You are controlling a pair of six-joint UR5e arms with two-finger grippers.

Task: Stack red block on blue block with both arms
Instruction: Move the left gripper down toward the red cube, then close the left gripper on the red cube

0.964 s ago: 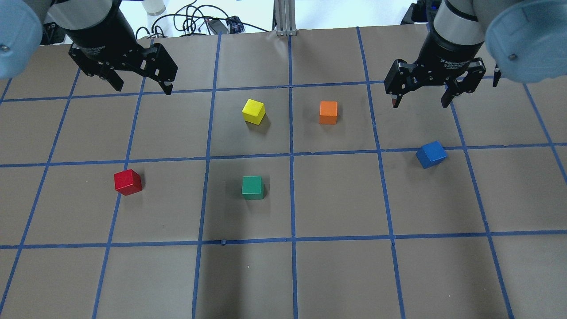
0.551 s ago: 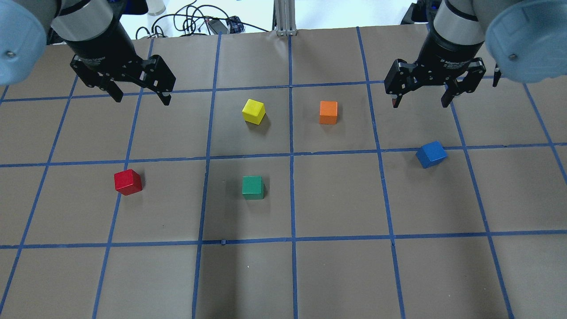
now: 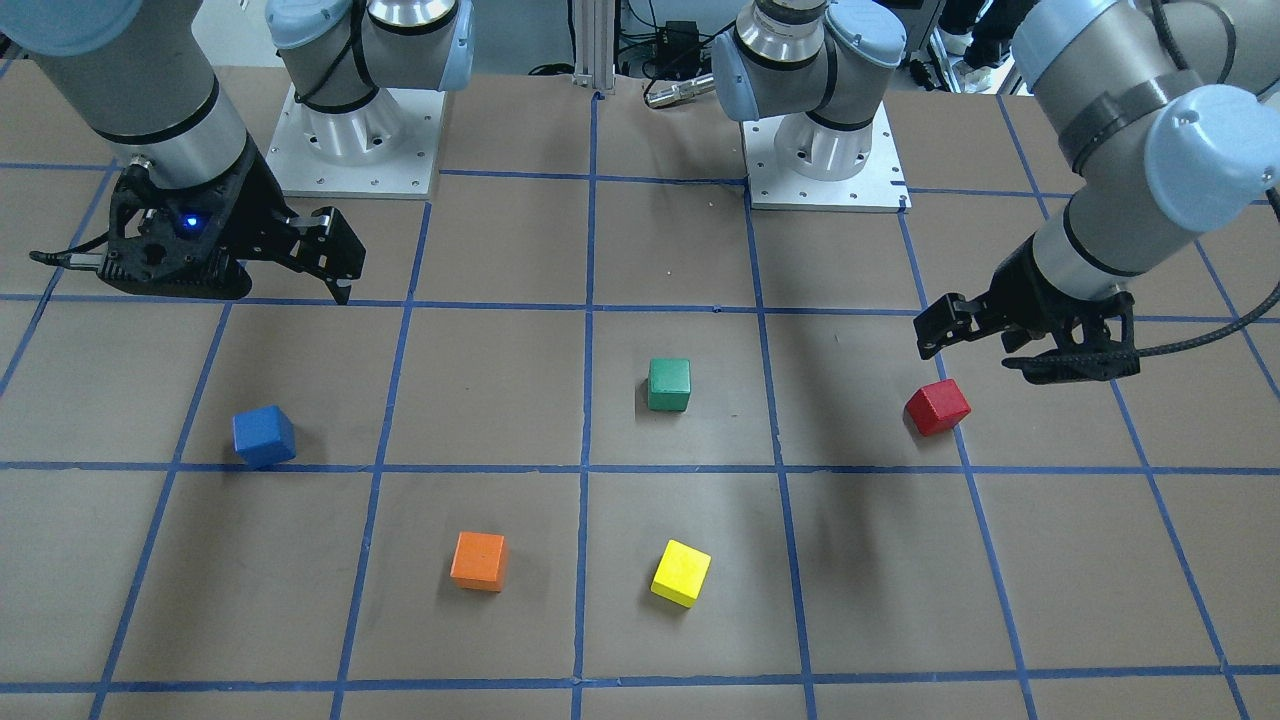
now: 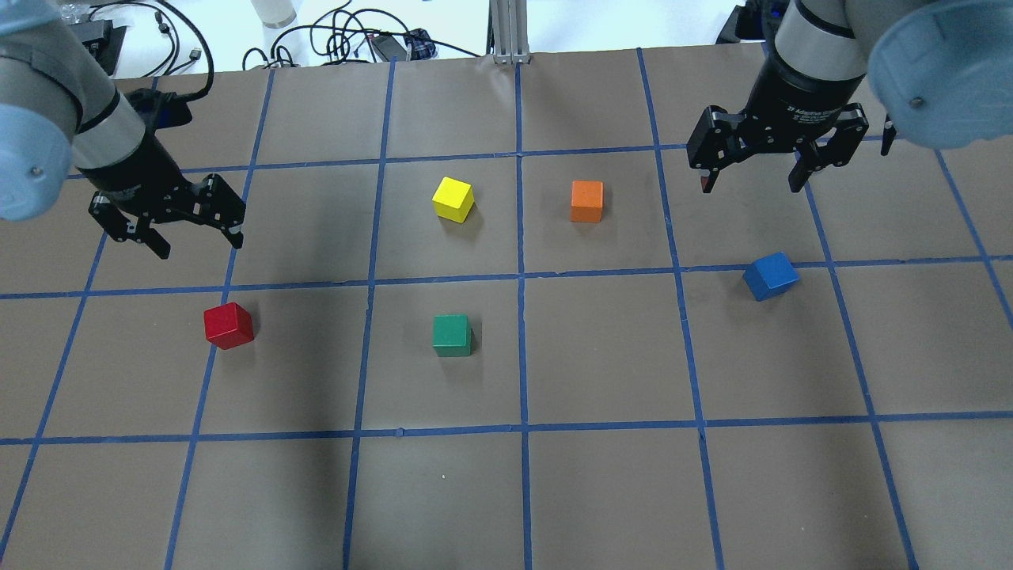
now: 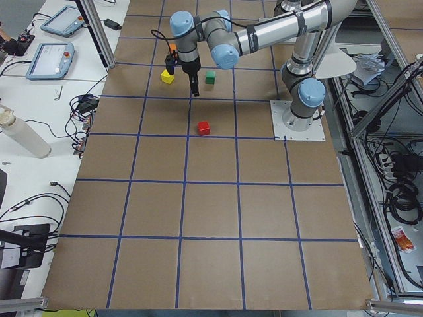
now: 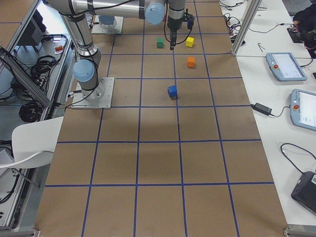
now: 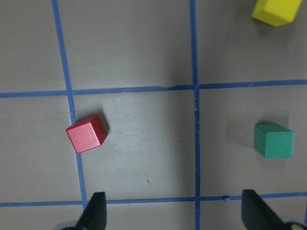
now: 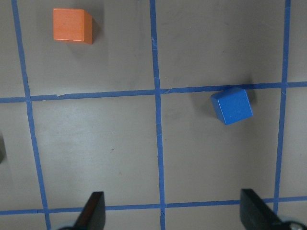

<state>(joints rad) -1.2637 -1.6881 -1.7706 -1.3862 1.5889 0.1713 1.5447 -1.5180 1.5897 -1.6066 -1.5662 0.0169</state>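
- brown paper covers the table, dull and faintly creased, ruled into squares by blue tape. what's hard to make out?
- both arms run off the frame edges in the overhead view. each wrist view shows only two black fingertips at its bottom edge, and the yellow block is cut by the top of the left wrist view. from across the table just one finger of the right claw shows clearly
- and the blocks?
- small matte cubes with crisp edges. the red block sits partly on a tape line, askew to the grid. the blue block is askew too, hard against another line
- where's red relative to the left claw?
- the left claw hangs over the paper, fingers spread wide, nothing between them. red lies apart from it, nearer the robot. in the wrist view it's ahead of the fingertip on that view's left, not centred in the gap
- right claw?
- also spread wide and empty. blue lies apart, nearer the robot, toward the right-hand fingertip in its wrist view. red and blue are well apart, with the green block between them
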